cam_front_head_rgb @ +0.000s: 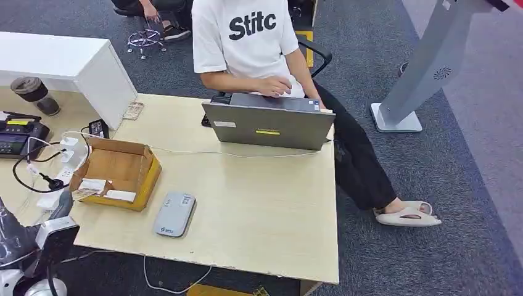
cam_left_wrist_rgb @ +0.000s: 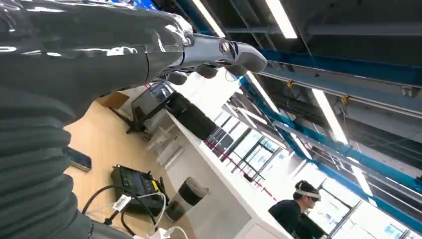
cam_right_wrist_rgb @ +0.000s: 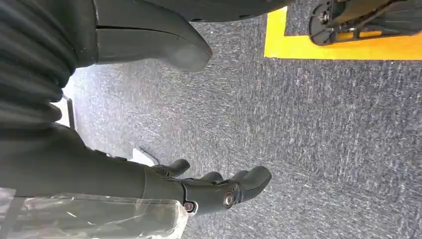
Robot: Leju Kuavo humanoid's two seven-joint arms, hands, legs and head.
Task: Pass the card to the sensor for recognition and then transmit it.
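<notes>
A grey card reader (cam_front_head_rgb: 174,214) lies flat near the front edge of the wooden table (cam_front_head_rgb: 265,209). To its left stands an open cardboard box (cam_front_head_rgb: 117,169) with white cards (cam_front_head_rgb: 94,184) lying in it. My left arm (cam_front_head_rgb: 37,240) comes in at the lower left corner, beside the table's edge. In the left wrist view my left hand (cam_left_wrist_rgb: 214,55) is stretched out with nothing in it, above the table's left end. My right hand (cam_right_wrist_rgb: 219,189) hangs over grey carpet with its fingers loosely apart and holds nothing.
A person in a white shirt (cam_front_head_rgb: 253,37) sits behind a grey laptop (cam_front_head_rgb: 268,126) at the table's far side. A white cable (cam_front_head_rgb: 203,152) crosses the table. A black desk terminal (cam_front_head_rgb: 18,135), a cup (cam_front_head_rgb: 34,92) and a white cabinet (cam_front_head_rgb: 68,61) are at the left.
</notes>
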